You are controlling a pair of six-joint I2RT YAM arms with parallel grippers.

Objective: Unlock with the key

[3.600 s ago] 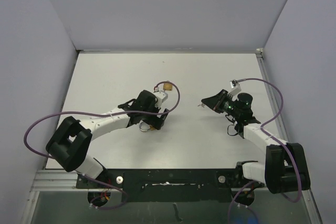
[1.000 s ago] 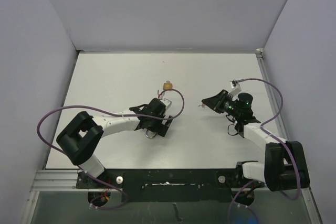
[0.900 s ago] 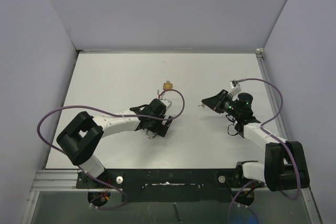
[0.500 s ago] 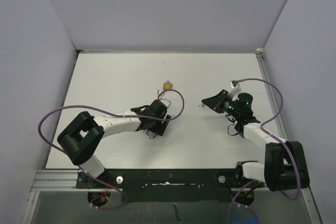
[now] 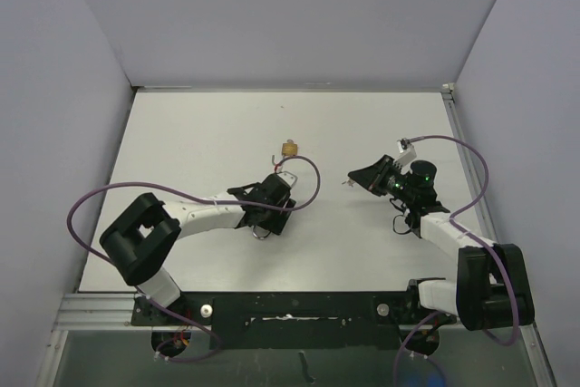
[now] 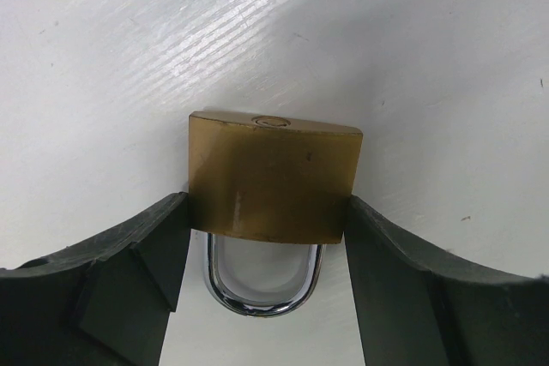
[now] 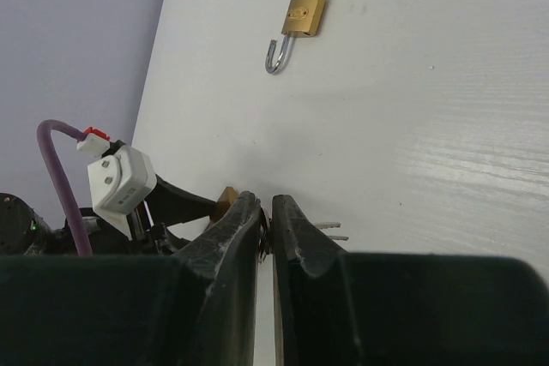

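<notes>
A brass padlock [image 6: 273,179] lies on the white table with its chrome shackle [image 6: 264,285] pointing toward the camera. My left gripper [image 6: 266,212] has one finger pressed against each side of the brass body. From above, that gripper [image 5: 265,213] covers most of the lock, and only the shackle [image 5: 258,231] shows. My right gripper [image 7: 266,207] is shut on a key; two thin blades [image 7: 330,231] stick out past its fingers. It hovers to the right [image 5: 358,177] of the held lock.
A second brass padlock [image 7: 304,15] lies farther back [image 5: 289,147], its shackle swung open and a key in its base. Purple cables loop beside both arms. Grey walls close the table on three sides.
The left jaws have closed in from wide open until they touch the padlock's sides. The left wrist has shifted slightly. The right arm has stayed still.
</notes>
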